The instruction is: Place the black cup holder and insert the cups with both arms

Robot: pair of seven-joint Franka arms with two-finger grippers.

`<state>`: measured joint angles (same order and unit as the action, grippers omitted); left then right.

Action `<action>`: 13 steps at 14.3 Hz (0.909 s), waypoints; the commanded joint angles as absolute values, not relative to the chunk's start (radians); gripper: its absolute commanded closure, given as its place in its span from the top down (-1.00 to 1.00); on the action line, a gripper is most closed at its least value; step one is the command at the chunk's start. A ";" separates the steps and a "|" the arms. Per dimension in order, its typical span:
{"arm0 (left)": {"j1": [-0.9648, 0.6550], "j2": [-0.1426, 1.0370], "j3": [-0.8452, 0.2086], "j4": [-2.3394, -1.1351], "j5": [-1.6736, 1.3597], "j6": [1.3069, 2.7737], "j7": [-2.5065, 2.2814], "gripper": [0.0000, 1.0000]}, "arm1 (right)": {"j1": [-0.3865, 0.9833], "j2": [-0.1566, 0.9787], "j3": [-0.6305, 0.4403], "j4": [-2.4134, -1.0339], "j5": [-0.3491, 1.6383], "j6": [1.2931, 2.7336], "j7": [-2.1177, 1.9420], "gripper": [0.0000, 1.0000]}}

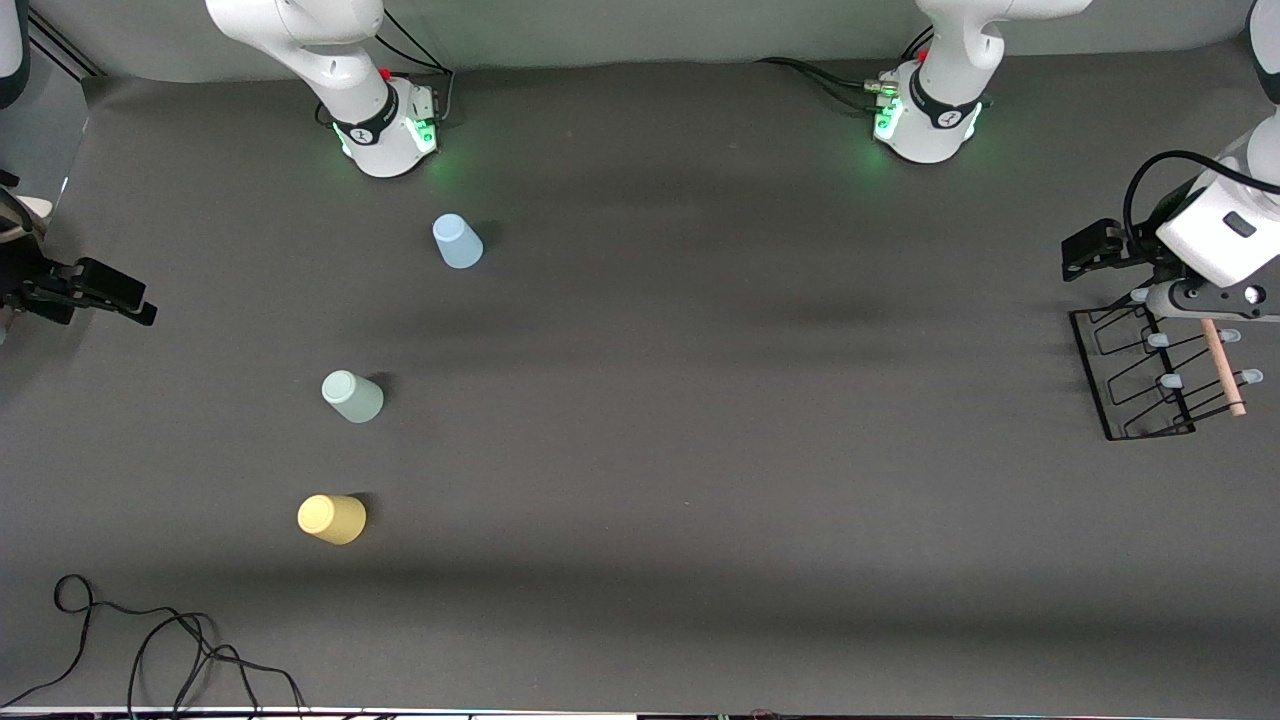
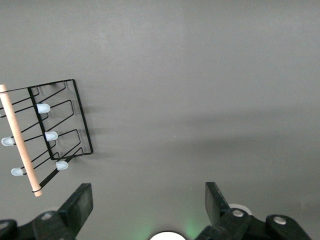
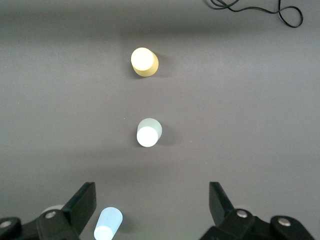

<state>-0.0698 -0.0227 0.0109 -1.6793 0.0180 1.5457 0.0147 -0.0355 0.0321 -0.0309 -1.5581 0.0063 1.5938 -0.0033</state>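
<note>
At the left arm's end, black cup holder (image 1: 1150,375), left pincer (image 2: 149,205) above spread, right pincer (image 3: 152,206) spread

Black cup holder (image 1: 1140,372) stands at the left arm's end; cups (image 1: 352,396) stand upside down.

The worktop (image 1: 650,450) is a plain dark grey with no pattern. The three cups are single pale colours: one light blue cup (image 1: 457,241), one mint green cup (image 1: 352,396) and one yellow cup (image 1: 332,519). The cup holder (image 1: 1150,375) is black wire, its rod handle (image 1: 1224,368) a light wood colour and its prong caps (image 2: 43,108) pale blue. Both arms are white with dark grey joints, and their bases (image 1: 390,135) glow green. A thin black cable (image 1: 150,650) lies looped on the grey.
</note>
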 commanded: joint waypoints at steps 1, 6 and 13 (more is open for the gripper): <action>-0.068 -0.012 0.012 -1.660 0.025 1.545 0.006 1.00 | -0.032 0.034 -0.029 -1.548 0.012 1.588 0.017 1.00; 0.009 -0.012 0.012 -1.655 0.026 1.536 0.035 1.00 | -0.032 0.034 -0.029 -1.548 0.011 1.588 0.017 1.00; 0.257 0.067 0.012 -1.649 0.100 1.607 0.378 0.99 | -0.032 0.031 -0.031 -1.548 0.012 1.583 0.017 1.00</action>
<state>0.1973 0.0232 0.0222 -1.6773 0.0786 1.5870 0.2950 -0.0353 0.0321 -0.0309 -1.5580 0.0063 1.5938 -0.0032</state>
